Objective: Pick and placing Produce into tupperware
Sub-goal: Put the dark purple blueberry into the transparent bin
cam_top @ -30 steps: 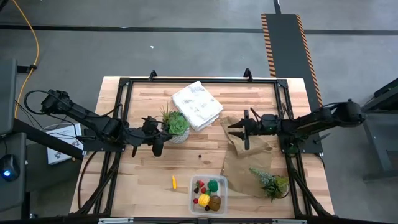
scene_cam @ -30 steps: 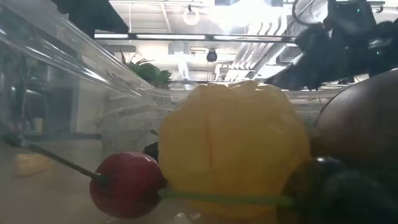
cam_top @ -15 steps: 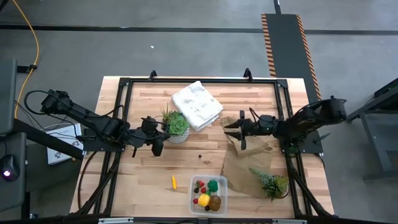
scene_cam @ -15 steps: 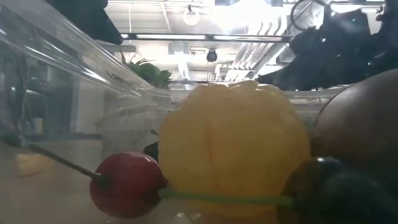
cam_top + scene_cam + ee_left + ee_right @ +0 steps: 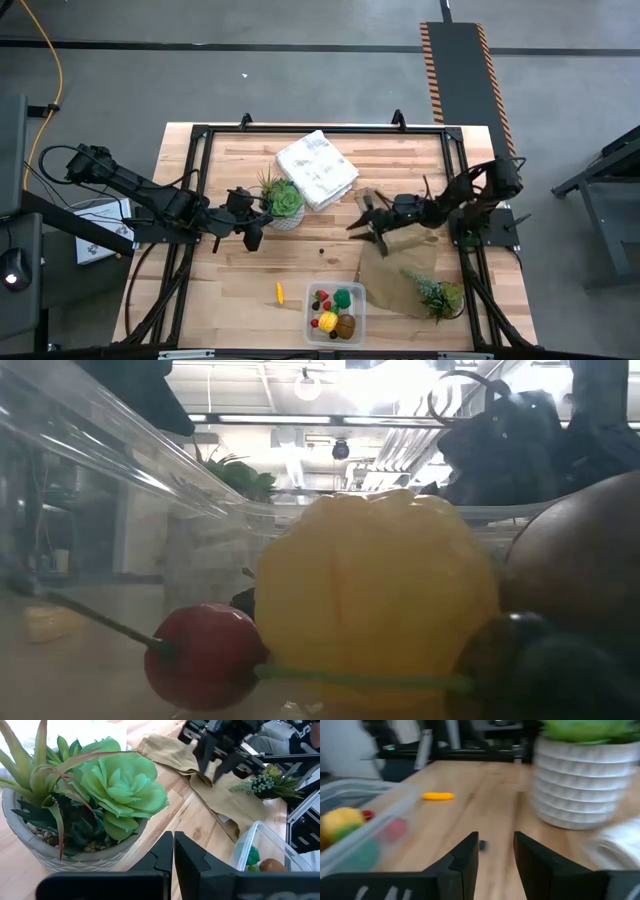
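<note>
The clear tupperware (image 5: 336, 312) sits near the table's near edge. It holds the ribbed yellow piece (image 5: 375, 600), a green broccoli piece (image 5: 344, 297), the brown kiwi ball (image 5: 580, 560) and red berries (image 5: 205, 655). An orange stick (image 5: 280, 292) lies on the wood to its left. One dark berry (image 5: 322, 252) lies alone mid-table, and it also shows as the berry (image 5: 483, 846) just ahead of the right fingers. My right gripper (image 5: 365, 222) is open and touches nothing; it hovers right of that berry. My left gripper (image 5: 250, 232) is shut and empty beside the succulent pot (image 5: 284, 205).
A potted succulent (image 5: 95, 800) stands right in front of my left gripper. A folded white cloth (image 5: 317, 170) lies toward the far edge. A crumpled brown paper bag (image 5: 400, 255) lies under my right arm, with a second small plant (image 5: 437, 293) on it. Bare wood surrounds the dark berry.
My right gripper has moved toward the table's left and near edges, off the paper bag toward the dark berry, as the arm folded back at its elbow. It has stayed open. The left arm and all produce have kept still.
</note>
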`<state>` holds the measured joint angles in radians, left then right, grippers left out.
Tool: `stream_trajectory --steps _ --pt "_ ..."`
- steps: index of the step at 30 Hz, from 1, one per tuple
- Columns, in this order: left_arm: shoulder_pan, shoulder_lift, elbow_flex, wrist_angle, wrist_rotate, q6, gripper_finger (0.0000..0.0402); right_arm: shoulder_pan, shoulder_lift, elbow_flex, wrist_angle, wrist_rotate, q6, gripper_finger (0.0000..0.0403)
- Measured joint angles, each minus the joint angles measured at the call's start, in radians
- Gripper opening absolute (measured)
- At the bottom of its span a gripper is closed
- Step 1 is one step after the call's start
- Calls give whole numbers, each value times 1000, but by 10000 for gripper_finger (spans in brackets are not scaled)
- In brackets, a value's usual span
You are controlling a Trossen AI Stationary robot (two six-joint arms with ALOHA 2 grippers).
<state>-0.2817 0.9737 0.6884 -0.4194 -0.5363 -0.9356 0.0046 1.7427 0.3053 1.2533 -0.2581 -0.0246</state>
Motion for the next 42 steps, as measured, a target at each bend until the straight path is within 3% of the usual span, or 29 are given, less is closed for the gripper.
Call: stream_trajectory --steps 6,18,31,42 --pt "0 0 0 -3 2 12 5 34 77 59 -2 -94 -12 113" --pt "-1 0 0 -2 5 15 5 64 200 164 -12 -137 -85 113" --pt "0 0 0 -2 5 14 5 45 221 192 -59 -93 -113 114" --pt "0 0 0 -3 5 20 5 20 221 192 -64 -97 -144 163"
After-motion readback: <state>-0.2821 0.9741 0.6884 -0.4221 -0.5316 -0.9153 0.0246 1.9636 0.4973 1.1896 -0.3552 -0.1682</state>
